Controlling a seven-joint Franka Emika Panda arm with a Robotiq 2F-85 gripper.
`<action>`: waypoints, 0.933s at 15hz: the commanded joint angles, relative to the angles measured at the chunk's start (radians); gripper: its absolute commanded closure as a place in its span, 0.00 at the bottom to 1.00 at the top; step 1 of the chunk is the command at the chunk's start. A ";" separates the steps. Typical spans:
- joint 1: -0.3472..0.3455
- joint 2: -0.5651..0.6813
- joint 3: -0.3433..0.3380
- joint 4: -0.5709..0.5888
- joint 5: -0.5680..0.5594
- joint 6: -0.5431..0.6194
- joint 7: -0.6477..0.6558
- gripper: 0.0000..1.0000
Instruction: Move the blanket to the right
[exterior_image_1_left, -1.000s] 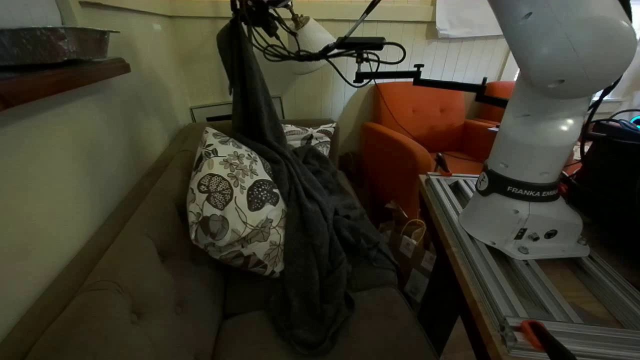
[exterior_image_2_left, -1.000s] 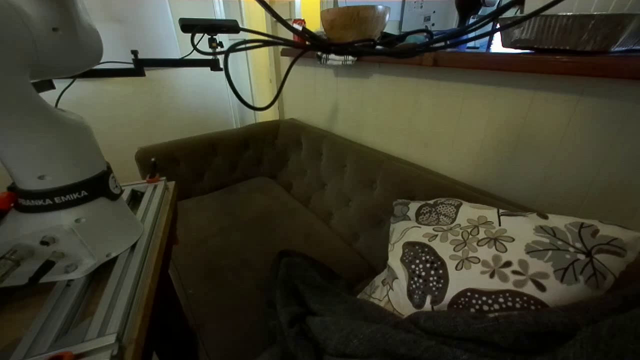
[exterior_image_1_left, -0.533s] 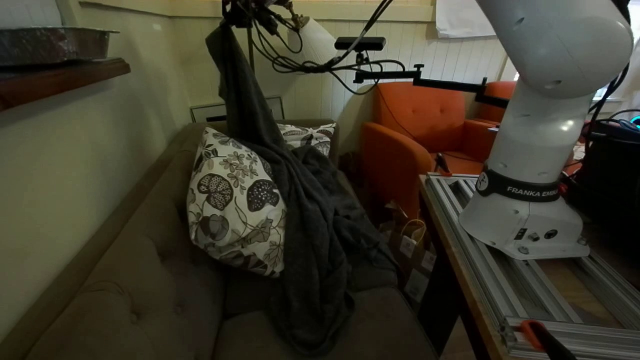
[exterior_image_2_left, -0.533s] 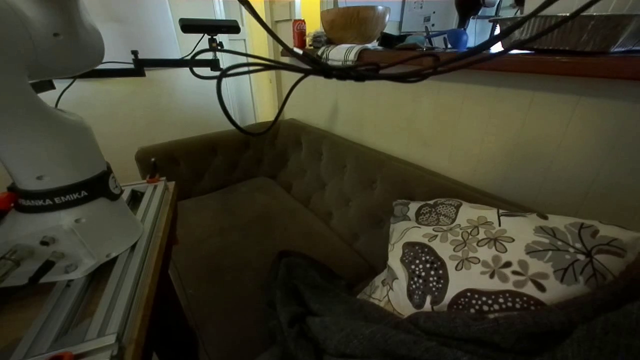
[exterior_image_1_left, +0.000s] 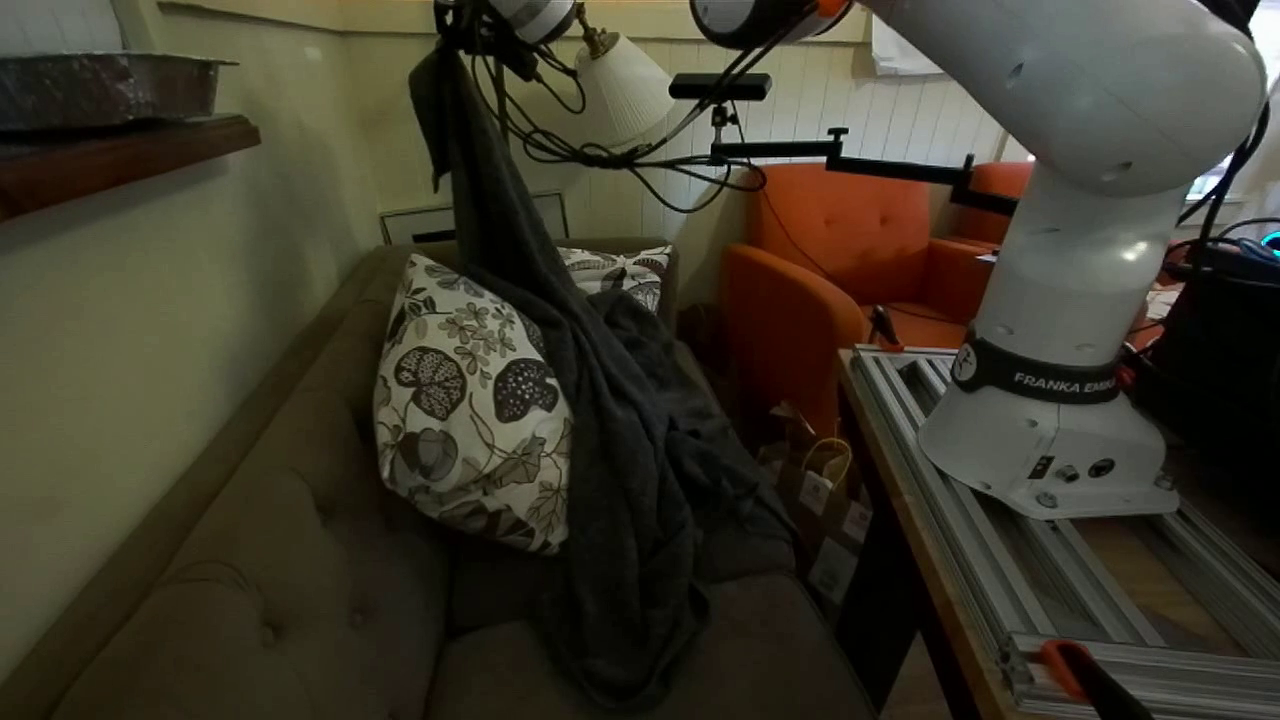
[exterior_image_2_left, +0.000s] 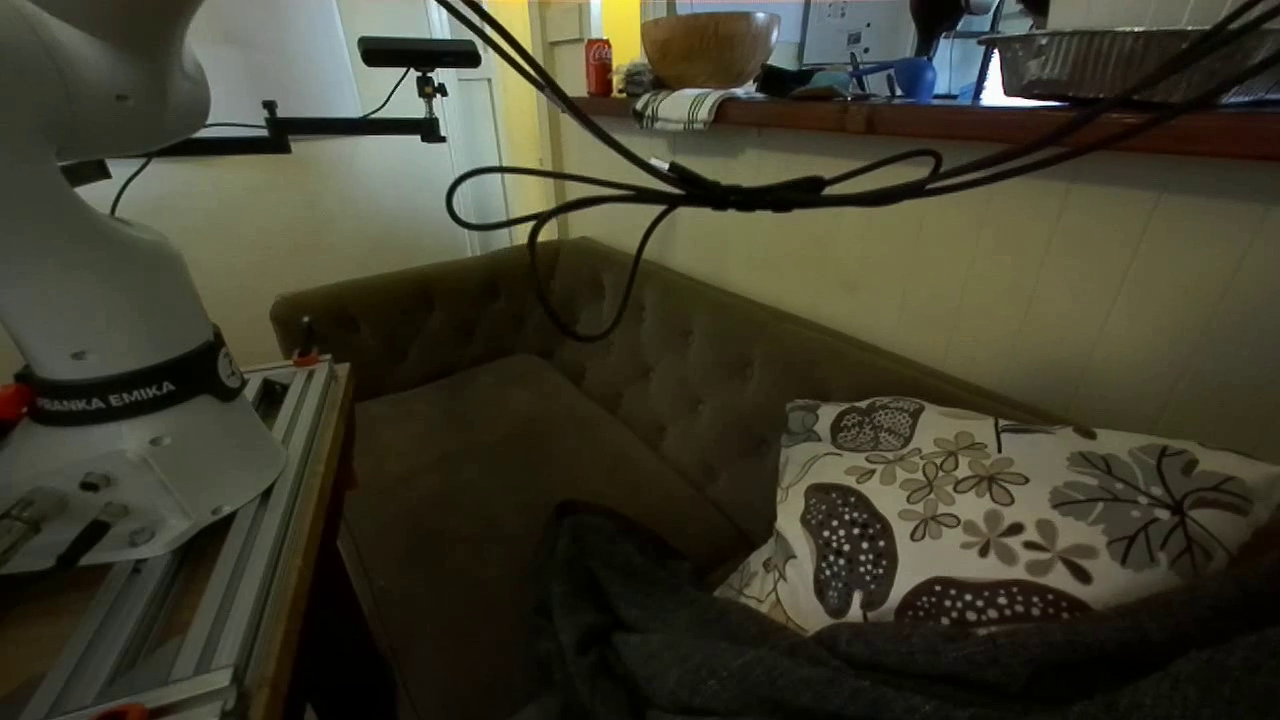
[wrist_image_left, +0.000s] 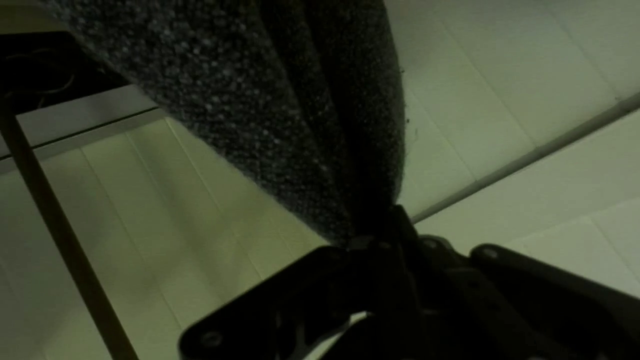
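Wrist view: I see one black jointed claw (wrist_image_left: 377, 240), lower centre of the frame, closed tight on a gathered end of one dark grey fabric blanket (wrist_image_left: 240, 100). In an exterior view: same blanket, hanging from top left of centre, folds lying mid-frame on one brown tufted sofa (exterior_image_1_left: 300, 560), touching one white leaf-printed cushion (exterior_image_1_left: 470, 410); at right, one white robot arm (exterior_image_1_left: 1060, 270) on a wooden desk (exterior_image_1_left: 1150, 580).

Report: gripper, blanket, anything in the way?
Gripper shut on dark gray blanket. Upper end held high, lower folds on tufted sofa. Floral pillow alongside may drag.
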 joint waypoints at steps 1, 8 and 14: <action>-0.035 0.136 0.008 0.222 -0.003 -0.031 0.105 0.99; -0.022 0.061 -0.032 0.148 -0.152 -0.017 0.175 0.45; 0.014 -0.089 -0.080 0.004 -0.137 -0.350 0.159 0.04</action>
